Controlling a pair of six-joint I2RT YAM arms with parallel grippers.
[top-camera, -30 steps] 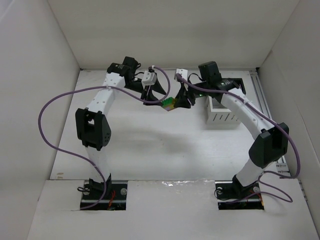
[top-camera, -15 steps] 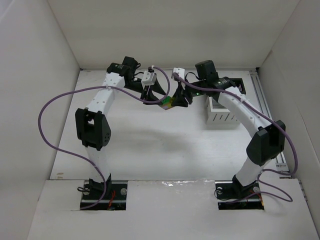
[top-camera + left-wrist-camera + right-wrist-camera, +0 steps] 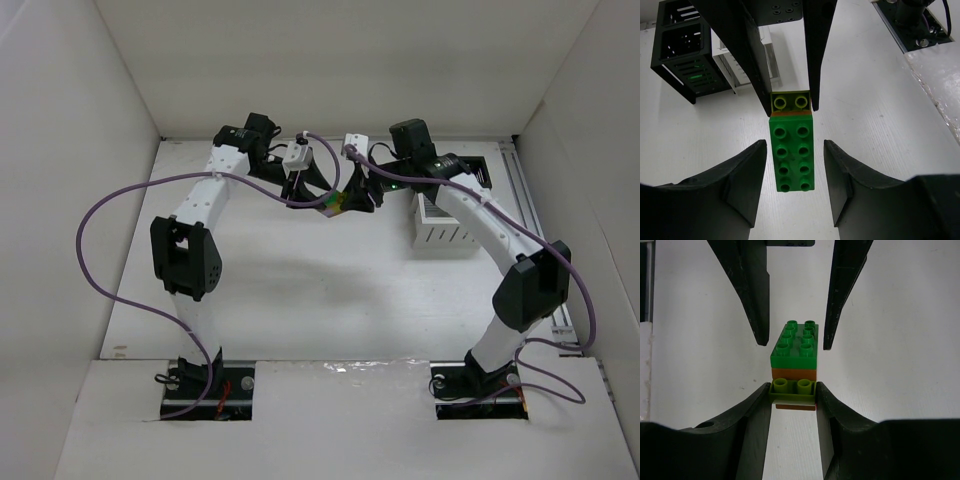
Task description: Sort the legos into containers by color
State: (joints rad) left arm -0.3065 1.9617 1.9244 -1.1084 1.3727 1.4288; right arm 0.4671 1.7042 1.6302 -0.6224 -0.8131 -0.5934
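A short lego stack (image 3: 338,205) hangs between my two grippers above the table's far middle. It has a green brick (image 3: 792,155), an orange layer (image 3: 793,374) and a lime brick (image 3: 792,391). My right gripper (image 3: 792,390) is shut on the lime end and also shows in the top view (image 3: 352,198). My left gripper (image 3: 794,150) is open, its fingers on either side of the green brick with a gap on each side; it also shows in the top view (image 3: 322,198). The white bin pair (image 3: 443,232) stands to the right.
A black bin pair (image 3: 686,65) stands beside the white bins (image 3: 737,70) at the table's back right. White walls enclose the table on three sides. Purple cables (image 3: 120,200) loop off both arms.
The right arm has edged a little to the left with the stack, closer to the left gripper. The left arm has barely moved.
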